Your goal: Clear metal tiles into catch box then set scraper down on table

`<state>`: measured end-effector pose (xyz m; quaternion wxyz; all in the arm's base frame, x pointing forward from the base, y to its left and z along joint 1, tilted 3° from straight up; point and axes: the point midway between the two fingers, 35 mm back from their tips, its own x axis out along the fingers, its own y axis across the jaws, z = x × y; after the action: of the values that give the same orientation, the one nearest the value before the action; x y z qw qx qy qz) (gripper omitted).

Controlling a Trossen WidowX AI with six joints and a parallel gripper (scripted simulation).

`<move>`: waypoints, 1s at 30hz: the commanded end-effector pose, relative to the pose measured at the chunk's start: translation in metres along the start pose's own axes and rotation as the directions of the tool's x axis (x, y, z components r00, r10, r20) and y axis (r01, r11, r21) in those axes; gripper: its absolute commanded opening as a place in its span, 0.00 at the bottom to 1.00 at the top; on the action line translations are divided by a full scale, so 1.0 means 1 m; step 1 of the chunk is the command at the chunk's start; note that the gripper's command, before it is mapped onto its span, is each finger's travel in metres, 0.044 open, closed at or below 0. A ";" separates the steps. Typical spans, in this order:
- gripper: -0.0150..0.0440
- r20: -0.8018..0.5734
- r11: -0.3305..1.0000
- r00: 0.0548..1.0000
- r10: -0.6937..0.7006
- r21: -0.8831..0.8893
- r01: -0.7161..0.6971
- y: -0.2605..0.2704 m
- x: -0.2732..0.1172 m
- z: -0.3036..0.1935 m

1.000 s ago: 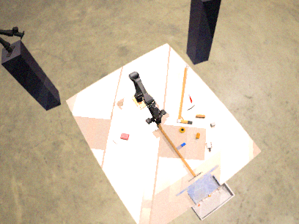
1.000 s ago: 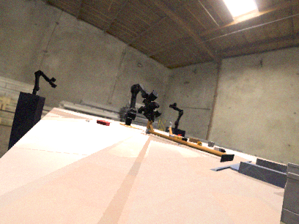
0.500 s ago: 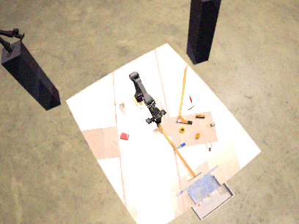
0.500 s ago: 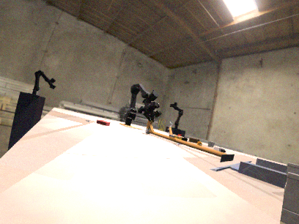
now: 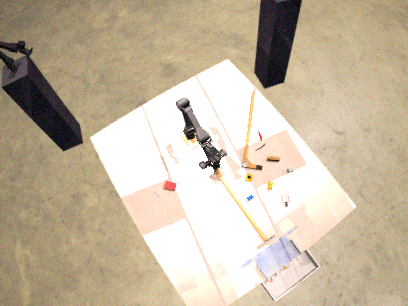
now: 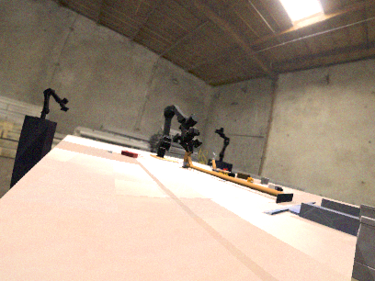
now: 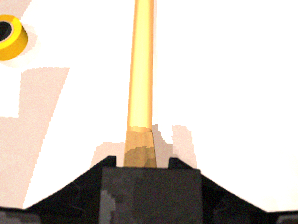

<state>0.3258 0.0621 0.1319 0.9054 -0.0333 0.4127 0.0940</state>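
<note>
My gripper [image 5: 216, 169] [image 6: 187, 158] [image 7: 139, 159] is shut on the near end of the long scraper, whose yellow handle [image 5: 240, 202] [image 6: 230, 177] [image 7: 140, 75] runs away from me low over the table. Its dark blade [image 5: 266, 239] [image 6: 284, 197] sits at the near edge of the bluish steel bench plate [image 5: 275, 252] [image 6: 281, 210]. The grey catch box [image 5: 312, 265] [image 6: 331, 213] adjoins the plate's far end. I cannot make out single metal tiles on the plate; a few small specks show near the box.
A second long-handled tool [image 5: 248, 125] lies right of the arm. A yellow ring [image 5: 248, 177] [image 7: 10, 36], a blue piece [image 5: 249, 198], a brown block [image 5: 273, 159] and other small parts lie right of the handle. A red block [image 5: 170, 185] [image 6: 129, 153] lies left. Dark pillars [image 5: 42, 102] [image 5: 275, 40] stand off the table.
</note>
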 end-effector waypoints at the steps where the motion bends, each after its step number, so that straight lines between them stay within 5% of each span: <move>1: 0.25 0.010 1.000 1.000 0.001 0.000 -0.001 0.000 -0.003 0.001; 16: 0.25 0.010 1.000 1.000 0.001 -0.001 -0.001 -0.005 0.000 0.000; 30: 0.88 0.003 1.000 1.000 0.008 0.006 -0.008 -0.002 0.000 -0.001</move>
<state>0.3252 0.0603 0.1309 0.9056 -0.0285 0.4118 0.0971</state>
